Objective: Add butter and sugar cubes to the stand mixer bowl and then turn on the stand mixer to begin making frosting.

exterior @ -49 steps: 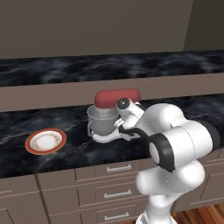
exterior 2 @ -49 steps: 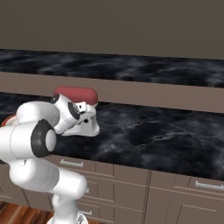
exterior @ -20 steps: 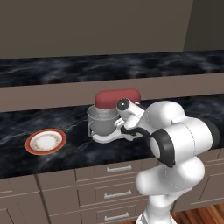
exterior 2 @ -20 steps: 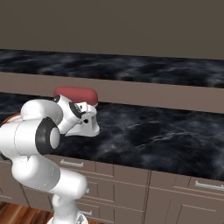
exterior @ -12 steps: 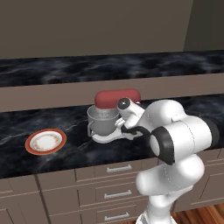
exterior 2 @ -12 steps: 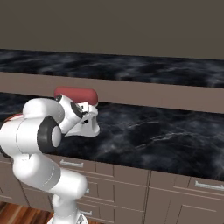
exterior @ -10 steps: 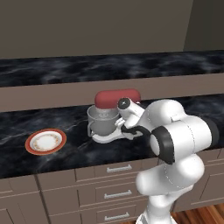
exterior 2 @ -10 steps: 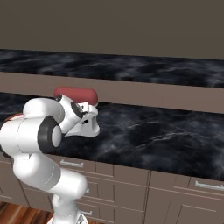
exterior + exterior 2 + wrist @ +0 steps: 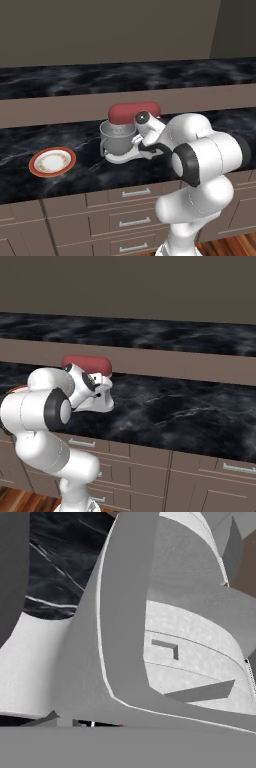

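The jaws cannot be made out: the gripper [image 9: 141, 148] is pressed in against the white column of the stand mixer [image 9: 134, 116], its fingertips hidden, so whether they are spread or pinching something is impossible to tell. Compared with a second ago the wrist has nudged a shade closer to the mixer body, nothing more. That suggests the arm is working the switch, the last step. The metal bowl [image 9: 117, 139] sits on the mixer's base under the dark red head. Butter and sugar cubes are too small to spot. Off to the left on the counter [image 9: 85, 172], well apart, lies the orange-rimmed plate [image 9: 52, 161].
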